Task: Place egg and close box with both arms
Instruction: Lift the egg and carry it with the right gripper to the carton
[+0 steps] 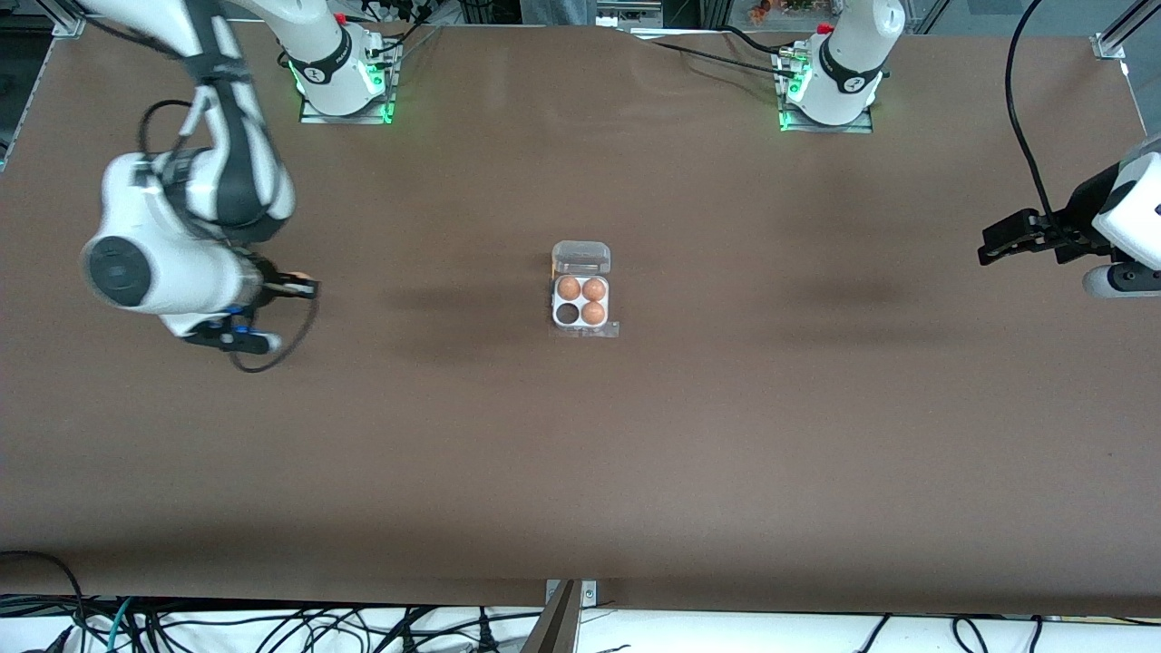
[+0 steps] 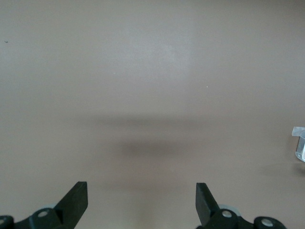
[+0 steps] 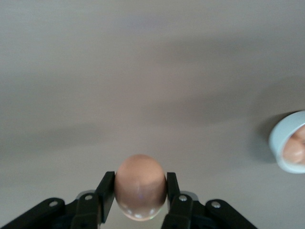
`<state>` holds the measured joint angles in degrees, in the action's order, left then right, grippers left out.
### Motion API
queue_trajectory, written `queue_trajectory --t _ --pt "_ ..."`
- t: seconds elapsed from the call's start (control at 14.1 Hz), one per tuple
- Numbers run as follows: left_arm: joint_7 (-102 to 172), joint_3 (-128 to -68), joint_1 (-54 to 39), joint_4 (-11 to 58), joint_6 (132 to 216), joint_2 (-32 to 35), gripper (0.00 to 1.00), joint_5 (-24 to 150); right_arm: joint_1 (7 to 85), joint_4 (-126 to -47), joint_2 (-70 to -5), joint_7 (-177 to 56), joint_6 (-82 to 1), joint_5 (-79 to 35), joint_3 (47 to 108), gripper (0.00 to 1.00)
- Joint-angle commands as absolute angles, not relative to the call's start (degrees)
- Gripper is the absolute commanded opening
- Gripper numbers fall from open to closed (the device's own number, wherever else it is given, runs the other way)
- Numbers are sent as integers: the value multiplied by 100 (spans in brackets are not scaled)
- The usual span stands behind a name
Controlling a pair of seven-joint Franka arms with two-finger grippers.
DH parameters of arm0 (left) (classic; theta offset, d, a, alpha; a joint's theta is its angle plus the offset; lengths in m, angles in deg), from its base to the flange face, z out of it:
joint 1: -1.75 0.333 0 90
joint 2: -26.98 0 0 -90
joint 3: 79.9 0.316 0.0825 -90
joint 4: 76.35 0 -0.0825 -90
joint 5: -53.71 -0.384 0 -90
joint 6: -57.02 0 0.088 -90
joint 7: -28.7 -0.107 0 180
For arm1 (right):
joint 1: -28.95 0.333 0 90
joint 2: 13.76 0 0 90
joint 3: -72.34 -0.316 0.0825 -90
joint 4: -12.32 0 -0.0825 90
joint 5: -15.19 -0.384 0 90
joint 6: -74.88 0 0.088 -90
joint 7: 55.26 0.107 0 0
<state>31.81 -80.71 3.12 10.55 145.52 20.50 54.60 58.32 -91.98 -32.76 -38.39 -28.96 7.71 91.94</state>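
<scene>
The box (image 1: 581,302) sits at the table's middle, a white tray with its clear lid (image 1: 580,258) folded open on the side farther from the front camera. Three eggs (image 1: 593,313) fill its cells; the cell (image 1: 568,314) nearer the camera toward the right arm's end is empty. My right gripper (image 1: 306,288) is above the table toward the right arm's end, shut on the egg (image 3: 140,186), which its fingers (image 3: 106,190) clamp on both sides. My left gripper (image 1: 990,248) hangs open and empty over bare table at the left arm's end (image 2: 141,196). A corner of the box (image 2: 299,143) shows in the left wrist view.
A round white bowl (image 3: 288,143) holding more eggs shows in the right wrist view; it is hidden in the front view. Cables (image 1: 1025,118) hang by the left arm, and a cable loop (image 1: 272,358) hangs below the right wrist.
</scene>
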Motion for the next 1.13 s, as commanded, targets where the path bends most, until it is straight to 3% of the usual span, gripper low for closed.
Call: queue_trajectory --t 0.0,0.35,0.71,1.06 --pt "3072 -8069 342 952 14420 2056 100 5529 6619 -8544 -3739 -2866 -2760 737 9282 40" --pt "3072 -8069 342 952 14420 2056 100 5529 7543 -7358 -4784 -1994 -2768 -430 9282 40" --pt "3072 -8069 342 961 14420 2056 100 5529 8088 -6144 -5725 -905 -2847 -739 9273 40" --pt "3081 -8069 342 961 14420 2056 100 5529 8204 -5984 -5981 -718 -3426 -898 8984 40"
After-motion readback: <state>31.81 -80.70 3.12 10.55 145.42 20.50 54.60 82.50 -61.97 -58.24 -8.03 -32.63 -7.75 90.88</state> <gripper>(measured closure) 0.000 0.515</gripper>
